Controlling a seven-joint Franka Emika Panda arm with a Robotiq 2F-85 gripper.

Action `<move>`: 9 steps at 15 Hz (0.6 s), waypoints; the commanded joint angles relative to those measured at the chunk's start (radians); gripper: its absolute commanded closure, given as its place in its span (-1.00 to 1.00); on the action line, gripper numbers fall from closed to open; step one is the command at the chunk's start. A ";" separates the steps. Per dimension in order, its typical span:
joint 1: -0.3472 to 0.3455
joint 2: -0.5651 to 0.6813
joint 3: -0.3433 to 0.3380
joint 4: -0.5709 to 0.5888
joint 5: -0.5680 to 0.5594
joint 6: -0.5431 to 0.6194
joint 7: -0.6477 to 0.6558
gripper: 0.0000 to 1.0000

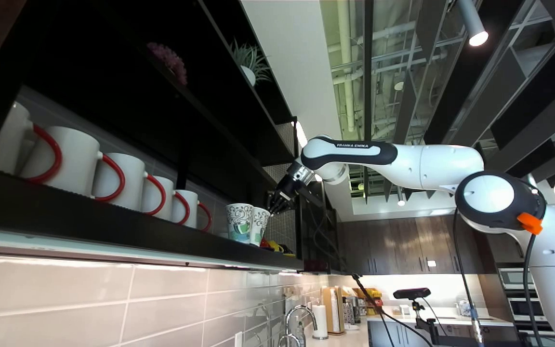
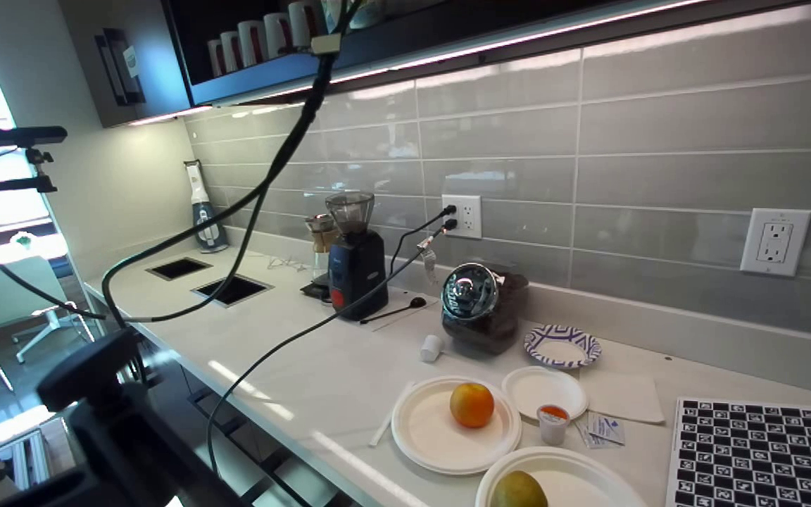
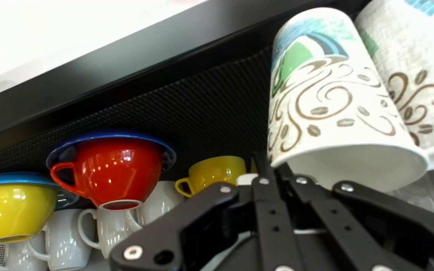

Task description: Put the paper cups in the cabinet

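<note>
The whitish, tapered paper cup with green, blue and brown print (image 3: 326,98) is judged to be very light and thin-walled, springy but easily creased, with the rolled rim as its stiffest part. It is best held by a soft pinch across the wall at that rim, and not by a squeeze around the body; being so light, it could be tipped by a nudge. Just such a hold seems to be in use: in the wrist view the black two-fingered gripper (image 3: 273,166) is brought nearly together at the left edge of the rim, with the paper wall apparently pinched between its tips. The cup is found at the lower shelf of the long black wall-mounted cabinet (image 1: 113,221), to the right of a row of white mugs with red handles (image 1: 134,180) in an exterior view, slightly tilted, and whether its base is borne by the shelf cannot be told. A second paper cup of matching print (image 3: 414,82) is set just beside it. Brown scrolls and coffee beans are printed toward the rim, and a blue-and-green picture of a cup toward the base, while the inside is left plain white.
</note>
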State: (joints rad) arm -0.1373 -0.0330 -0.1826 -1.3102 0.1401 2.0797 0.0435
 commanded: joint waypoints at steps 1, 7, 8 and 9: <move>-0.001 -0.013 -0.002 -0.014 0.025 0.042 0.016 0.99; -0.005 -0.005 -0.004 0.002 0.009 0.072 0.011 0.98; -0.005 -0.001 -0.005 0.008 0.003 0.069 0.011 0.98; -0.006 0.003 -0.006 0.013 -0.001 0.065 0.011 0.98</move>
State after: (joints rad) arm -0.1403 -0.0350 -0.1858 -1.3068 0.1430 2.1341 0.0509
